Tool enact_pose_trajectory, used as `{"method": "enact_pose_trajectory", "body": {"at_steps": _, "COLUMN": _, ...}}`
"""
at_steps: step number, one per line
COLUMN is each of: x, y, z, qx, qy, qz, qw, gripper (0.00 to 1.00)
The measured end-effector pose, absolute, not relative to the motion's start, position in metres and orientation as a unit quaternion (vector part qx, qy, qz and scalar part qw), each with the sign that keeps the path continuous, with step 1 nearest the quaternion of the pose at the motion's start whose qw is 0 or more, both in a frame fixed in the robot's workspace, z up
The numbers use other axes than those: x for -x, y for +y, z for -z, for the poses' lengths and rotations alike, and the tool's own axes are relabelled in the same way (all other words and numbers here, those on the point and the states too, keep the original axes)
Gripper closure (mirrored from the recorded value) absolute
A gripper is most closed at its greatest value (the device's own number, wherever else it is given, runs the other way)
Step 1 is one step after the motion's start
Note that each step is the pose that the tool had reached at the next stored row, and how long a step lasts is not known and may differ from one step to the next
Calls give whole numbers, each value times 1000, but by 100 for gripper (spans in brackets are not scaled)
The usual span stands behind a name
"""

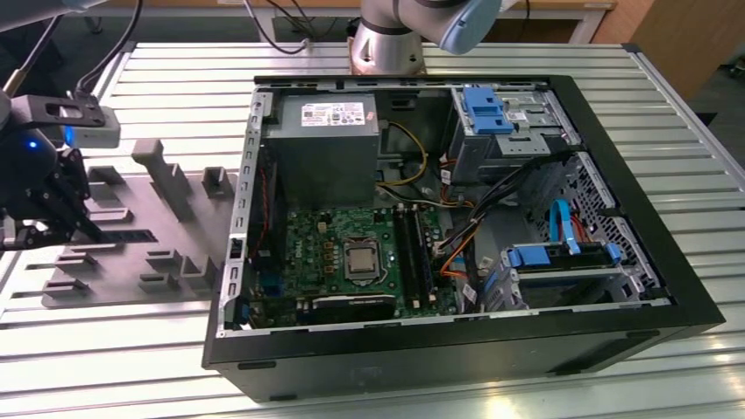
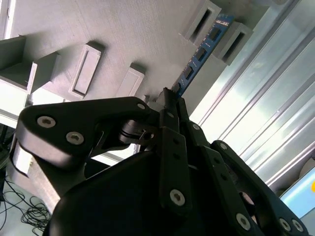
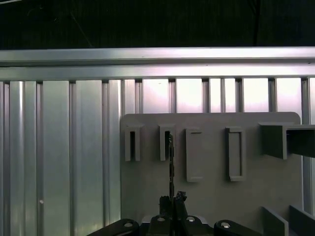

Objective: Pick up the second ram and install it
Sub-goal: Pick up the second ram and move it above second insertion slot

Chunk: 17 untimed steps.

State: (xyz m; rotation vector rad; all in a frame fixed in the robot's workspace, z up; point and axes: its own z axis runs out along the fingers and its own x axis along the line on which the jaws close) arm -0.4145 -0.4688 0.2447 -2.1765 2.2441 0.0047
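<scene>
My jaws are drawn in narrow, almost together. My black gripper (image 2: 171,98) pinches the near end of the second ram (image 2: 199,54), a long, thin dark-blue circuit-board stick with a row of black chips. In the second wrist view the stick runs straight out from my fingertips (image 2: 178,109), and its far end lies between two raised slotted blocks of the flat grey plastic fixture plate (image 2: 138,34). In the first wrist view I see the stick edge-on as a thin dark line reaching into one slotted block. The plate lies on the ribbed aluminium table (image 1: 117,349). In the exterior view I hang over that plate at the exterior view's left. I am well apart from the open black computer case (image 1: 466,349), where the green motherboard (image 1: 314,253) lies exposed.
</scene>
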Motion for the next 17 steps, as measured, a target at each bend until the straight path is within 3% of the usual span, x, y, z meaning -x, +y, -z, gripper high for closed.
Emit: {"method": "enact_pose_trajectory", "body": {"at_steps": 17, "x": 415, "y": -469, "z": -258, "qx": 696, "qy": 718, "qz": -1, "qw": 8, "gripper": 86}}
